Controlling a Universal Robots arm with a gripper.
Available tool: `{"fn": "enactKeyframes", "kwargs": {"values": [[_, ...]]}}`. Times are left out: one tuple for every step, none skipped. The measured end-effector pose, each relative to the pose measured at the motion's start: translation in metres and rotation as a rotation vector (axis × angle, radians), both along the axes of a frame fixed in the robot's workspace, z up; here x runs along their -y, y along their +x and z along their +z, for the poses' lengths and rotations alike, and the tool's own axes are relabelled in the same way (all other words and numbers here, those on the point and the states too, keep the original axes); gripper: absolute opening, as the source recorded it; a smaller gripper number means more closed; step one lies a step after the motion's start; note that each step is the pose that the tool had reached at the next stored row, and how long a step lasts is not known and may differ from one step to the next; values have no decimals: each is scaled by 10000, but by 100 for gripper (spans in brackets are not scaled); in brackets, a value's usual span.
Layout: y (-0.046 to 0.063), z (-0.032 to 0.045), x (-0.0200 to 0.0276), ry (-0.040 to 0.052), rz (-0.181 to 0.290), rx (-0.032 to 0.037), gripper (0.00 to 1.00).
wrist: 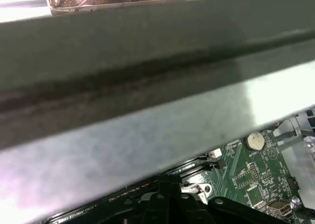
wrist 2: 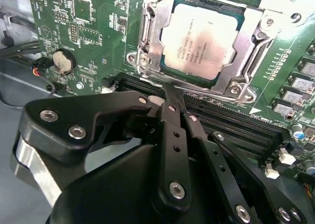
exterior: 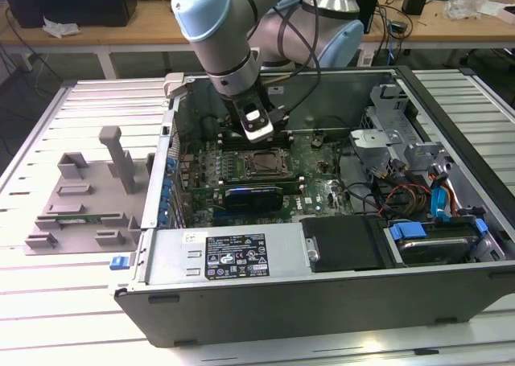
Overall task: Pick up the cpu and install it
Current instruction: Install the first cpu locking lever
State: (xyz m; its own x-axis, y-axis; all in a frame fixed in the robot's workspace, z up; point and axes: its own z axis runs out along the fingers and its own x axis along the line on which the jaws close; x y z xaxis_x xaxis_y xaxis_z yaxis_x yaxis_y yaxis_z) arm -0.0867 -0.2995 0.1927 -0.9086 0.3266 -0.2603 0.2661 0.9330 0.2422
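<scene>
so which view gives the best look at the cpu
The second wrist view: the cpu sits in its metal-framed socket, its silvery top facing the camera, just past the shut jaws of the gripper. The exterior view shows it small and distant, below the arm. In the first wrist view I cannot make it out.

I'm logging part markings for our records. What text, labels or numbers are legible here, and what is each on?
cpu metal top: faint printed lines, too blurred to read.
Power-supply label: print too small to read.
Motherboard markings: too small to read.
Nothing can be quoted reliably.
</scene>
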Motion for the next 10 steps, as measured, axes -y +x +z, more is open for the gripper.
{"fn": "enactKeyframes", "kwargs": {"values": [[0,-5,13,-27,-1,35,11],[0,-12,16,-27,-1,62,11],[0,-16,16,-28,0,67,11],[0,-17,16,-31,0,65,11],[2,-18,16,-32,-1,63,11],[6,-19,16,-30,-2,66,11],[24,-20,16,-29,-8,65,11],[39,-20,16,-30,-14,65,11],[53,-21,16,-30,-18,65,11],[79,-22,16,-28,-26,67,11]]}}
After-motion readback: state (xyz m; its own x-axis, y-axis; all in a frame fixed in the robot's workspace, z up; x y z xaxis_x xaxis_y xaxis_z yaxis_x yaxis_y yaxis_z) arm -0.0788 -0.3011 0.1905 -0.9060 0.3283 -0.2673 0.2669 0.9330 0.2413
